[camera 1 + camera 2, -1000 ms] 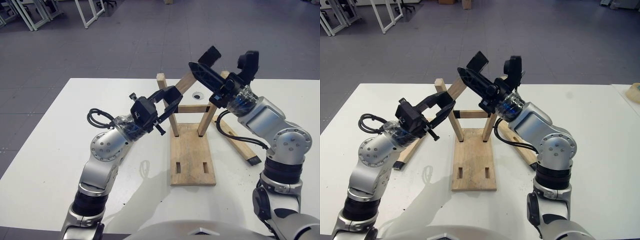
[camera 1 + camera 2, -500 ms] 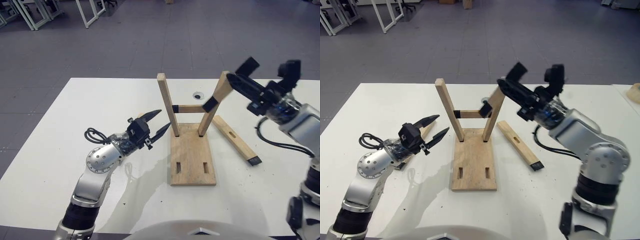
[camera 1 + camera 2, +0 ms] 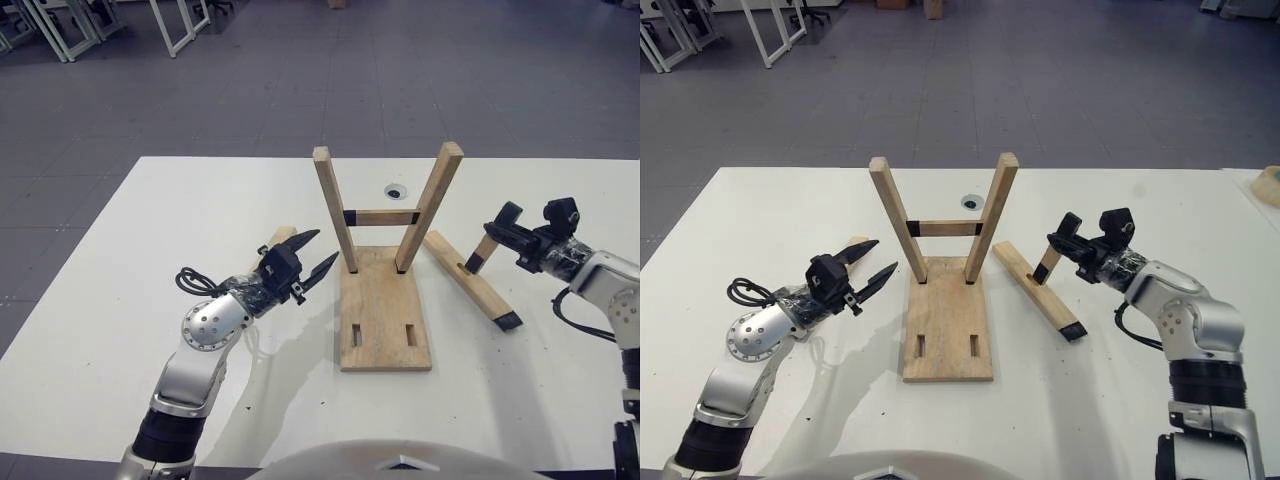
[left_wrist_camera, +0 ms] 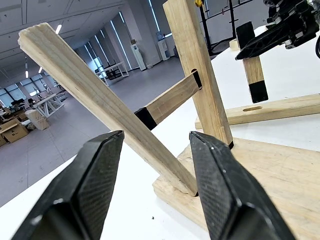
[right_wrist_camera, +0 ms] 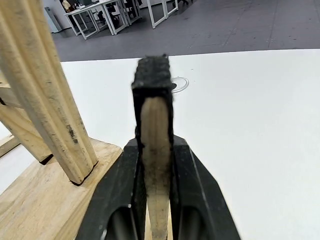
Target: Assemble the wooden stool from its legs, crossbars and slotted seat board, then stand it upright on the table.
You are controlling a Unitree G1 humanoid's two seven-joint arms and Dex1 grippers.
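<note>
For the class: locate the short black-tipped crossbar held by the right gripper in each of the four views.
Left eye view: crossbar in the right gripper, right of the seat board.
Right eye view: same place.
Left wrist view: crossbar beyond the upright leg.
Right wrist view: crossbar upright in the gripper.
Shared landmark: that upright leg, nearest the crossbar.

**Right wrist: crossbar clamped**

Right end effector (image 5: 155, 165): black fingers (image 5: 125, 190) closed flat against a short pale wooden crossbar with a black-wrapped tip (image 5: 156, 120), tip pointing up. Beside it, pale square wooden legs (image 5: 47, 95) stand in the flat light-wood seat board (image 5: 45, 210). White table (image 5: 260, 130) underneath, small round hole (image 5: 178, 83) past the tip.
</note>
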